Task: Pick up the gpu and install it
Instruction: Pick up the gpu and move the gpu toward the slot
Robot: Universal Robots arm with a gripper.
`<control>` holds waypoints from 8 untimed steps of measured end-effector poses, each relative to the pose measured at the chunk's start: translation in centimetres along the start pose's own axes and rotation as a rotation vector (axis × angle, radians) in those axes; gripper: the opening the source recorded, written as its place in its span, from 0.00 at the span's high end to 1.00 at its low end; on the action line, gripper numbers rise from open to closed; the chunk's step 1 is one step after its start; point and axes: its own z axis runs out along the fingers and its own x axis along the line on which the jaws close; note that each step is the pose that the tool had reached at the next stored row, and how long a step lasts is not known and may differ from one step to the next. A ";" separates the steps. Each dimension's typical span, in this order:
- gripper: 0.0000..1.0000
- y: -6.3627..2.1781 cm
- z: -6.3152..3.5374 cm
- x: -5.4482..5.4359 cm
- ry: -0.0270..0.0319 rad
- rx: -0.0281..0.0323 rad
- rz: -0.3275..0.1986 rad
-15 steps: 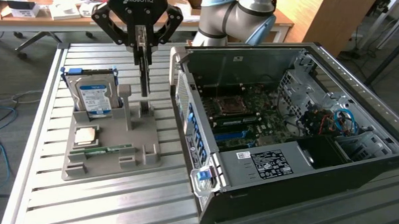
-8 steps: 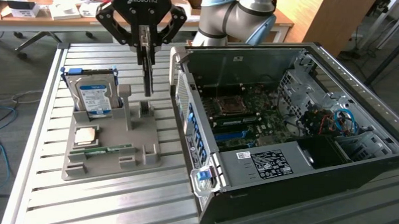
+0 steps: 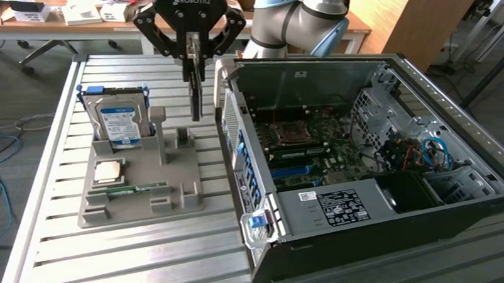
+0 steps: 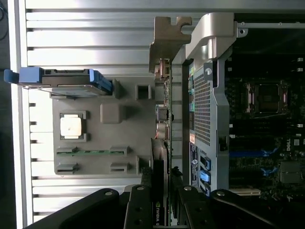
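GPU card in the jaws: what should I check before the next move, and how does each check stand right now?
1. Grip: jaws shut on the thin dark flat gpu card, hanging edge-on: ok.
2. Card clear of the grey moulded parts tray: ok, above it.
3. Black open-sided computer case, green motherboard exposed: ok.
4. Card above motherboard: not ok, hangs outside the case wall, tray side.
5. Target slot free: cannot tell.
6. Silver hard drive with blue label apart from card: ok.
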 end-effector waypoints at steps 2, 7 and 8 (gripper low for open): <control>0.74 0.01 0.00 -0.4 0.0001 0.0001 0.000; 0.74 0.05 0.02 -1.3 0.0001 -0.0001 0.000; 0.74 0.06 0.02 -1.5 0.0000 -0.0001 0.000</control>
